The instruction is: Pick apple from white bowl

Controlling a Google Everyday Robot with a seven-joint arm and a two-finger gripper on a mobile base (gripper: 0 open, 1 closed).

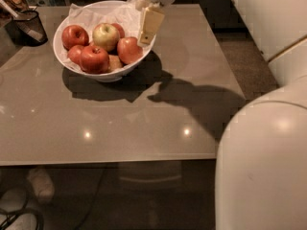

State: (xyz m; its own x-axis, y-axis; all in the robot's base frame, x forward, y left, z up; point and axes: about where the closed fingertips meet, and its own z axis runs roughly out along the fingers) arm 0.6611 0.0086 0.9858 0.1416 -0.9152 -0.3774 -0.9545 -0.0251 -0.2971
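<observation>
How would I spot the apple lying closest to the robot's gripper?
Find the big white bowl at the far left end of the table. The gripper hangs over its right rim, and the apple lies below and left of it, against the bowl's right side. Unlike the yellow-green apple beside it and the glossy red apples with stem dimples, it is evenly dull orange-red and smooth.
</observation>
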